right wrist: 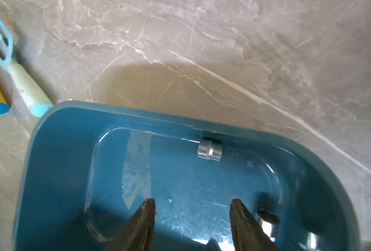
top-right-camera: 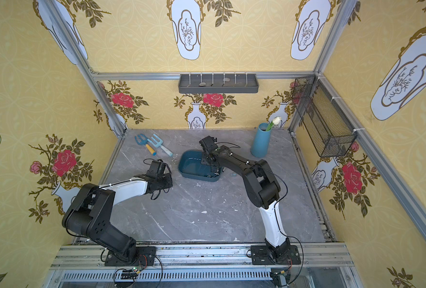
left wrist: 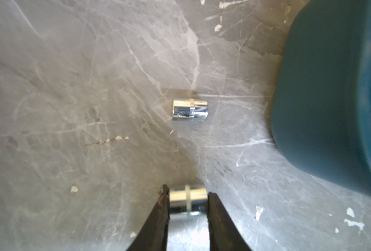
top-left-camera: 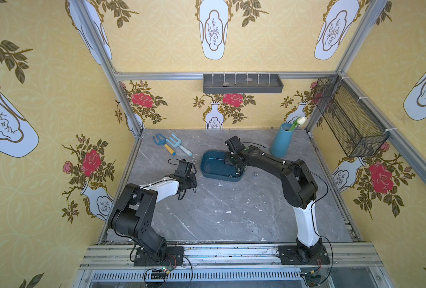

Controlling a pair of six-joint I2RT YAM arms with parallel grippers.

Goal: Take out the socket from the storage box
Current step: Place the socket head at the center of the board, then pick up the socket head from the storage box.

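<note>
Overhead, in both top views, the right gripper (top-left-camera: 237, 171) reaches into the teal storage box (top-left-camera: 210, 162); the left gripper (top-left-camera: 182, 195) hangs low over the table (top-left-camera: 219, 212). Left wrist view: a chrome socket (left wrist: 187, 198) sits between its fingertips, outside the box; clamped or freed, unclear. Right wrist view: spread, empty jaws above a second socket (right wrist: 209, 150) in the box.

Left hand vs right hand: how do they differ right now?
Place: left hand is over bare table beside the storage box; right hand is over the box's floor. Load: a socket sits between the left hand's fingers, grip unclear; nothing sits between the right hand's. Gap: left hand narrow, right hand wide. Shared: dark tapered fingers.
</note>
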